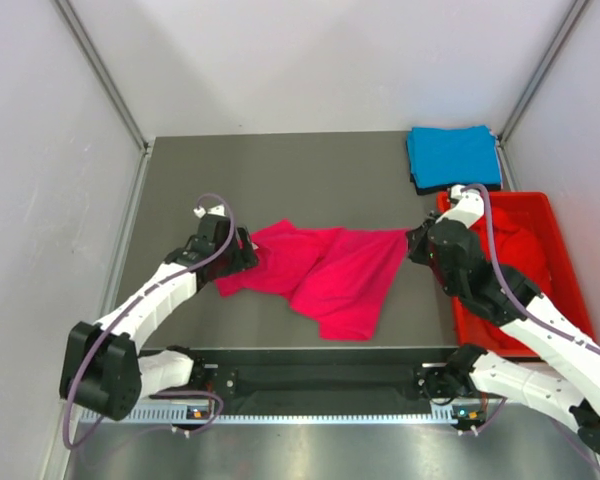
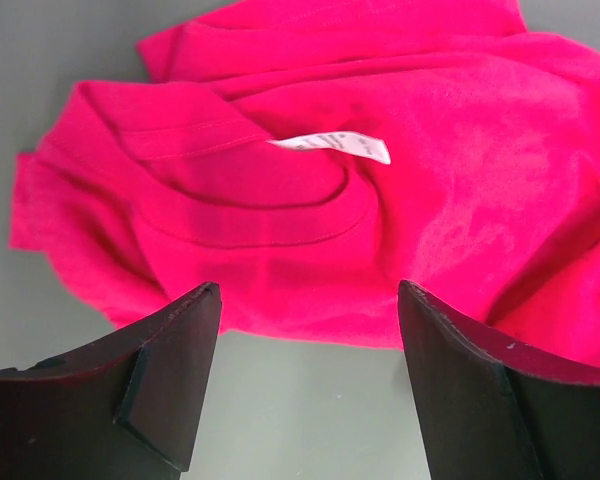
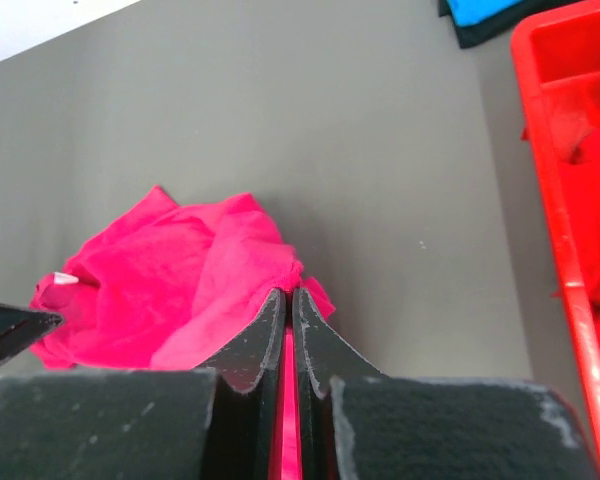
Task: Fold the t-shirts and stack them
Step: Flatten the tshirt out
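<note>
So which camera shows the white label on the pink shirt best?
The left wrist view: the small white fabric label lies large and sharp on the bright pink cotton t-shirt. The right wrist view shows only a pale speck, perhaps it; the top view shows none.

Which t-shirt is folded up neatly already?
The sky-blue t-shirt, a flat square at the far right. The pink t-shirt lies rumpled in the middle, and the red one sits bunched in the red crate.
</note>
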You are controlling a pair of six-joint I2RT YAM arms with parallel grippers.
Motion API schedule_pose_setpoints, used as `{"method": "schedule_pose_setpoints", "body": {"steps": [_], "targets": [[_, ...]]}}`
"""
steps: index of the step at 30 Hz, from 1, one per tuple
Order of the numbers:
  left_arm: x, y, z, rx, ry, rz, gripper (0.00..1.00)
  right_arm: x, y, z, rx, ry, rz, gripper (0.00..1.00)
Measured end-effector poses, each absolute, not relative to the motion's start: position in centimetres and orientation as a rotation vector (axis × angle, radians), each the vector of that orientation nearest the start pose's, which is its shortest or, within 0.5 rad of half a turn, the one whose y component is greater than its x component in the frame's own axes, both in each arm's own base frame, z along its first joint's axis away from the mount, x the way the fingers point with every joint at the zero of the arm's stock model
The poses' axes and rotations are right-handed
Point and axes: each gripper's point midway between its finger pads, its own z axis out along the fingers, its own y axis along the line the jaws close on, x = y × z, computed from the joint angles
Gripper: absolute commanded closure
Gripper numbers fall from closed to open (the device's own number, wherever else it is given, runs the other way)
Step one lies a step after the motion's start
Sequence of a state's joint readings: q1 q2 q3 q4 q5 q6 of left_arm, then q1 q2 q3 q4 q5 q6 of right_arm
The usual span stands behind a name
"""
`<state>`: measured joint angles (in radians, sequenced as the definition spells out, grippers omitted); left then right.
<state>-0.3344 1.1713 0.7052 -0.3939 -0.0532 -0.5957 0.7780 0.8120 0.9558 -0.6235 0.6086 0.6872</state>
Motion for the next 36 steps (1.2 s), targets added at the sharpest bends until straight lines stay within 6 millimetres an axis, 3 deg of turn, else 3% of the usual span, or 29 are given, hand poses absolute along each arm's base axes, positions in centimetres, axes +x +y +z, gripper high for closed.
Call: {"method": "schedule_pose_setpoints", "body": {"steps": [8,12,16,20,25,29,32,36], "targets": [[29.1,-11.1,7.1,-0.360,2.524,-0.269,0.23,24.0,12.0,25.3,0.286,1.967,0.311,1.00],[29.1,-9.5,9.1,-0.404,2.430,-0.221,0.25,23.9,12.0,25.3,0.284,1.967,0.315,1.00],[29.7,-7.2,11.5,-0.482,2.308,-0.257,0.34,23.9,12.0,24.7,0.279,1.980,0.310,1.00],[30.4,-5.2,9.9,-0.555,2.326,-0.253,0.37,23.9,12.1,24.6,0.272,1.986,0.314,1.00],[29.7,-5.9,7.8,-0.543,2.409,-0.321,0.42,24.0,11.9,24.7,0.277,1.980,0.311,1.00],[29.7,-5.8,7.1,-0.547,2.432,-0.303,0.40,23.9,11.5,24.5,0.286,1.977,0.307,1.00],[29.6,-4.6,7.0,-0.575,2.418,-0.225,0.36,24.0,11.3,24.5,0.285,1.977,0.304,1.00],[29.4,-3.0,8.4,-0.592,2.321,-0.159,0.36,24.0,11.3,24.6,0.280,1.977,0.306,1.00]]}}
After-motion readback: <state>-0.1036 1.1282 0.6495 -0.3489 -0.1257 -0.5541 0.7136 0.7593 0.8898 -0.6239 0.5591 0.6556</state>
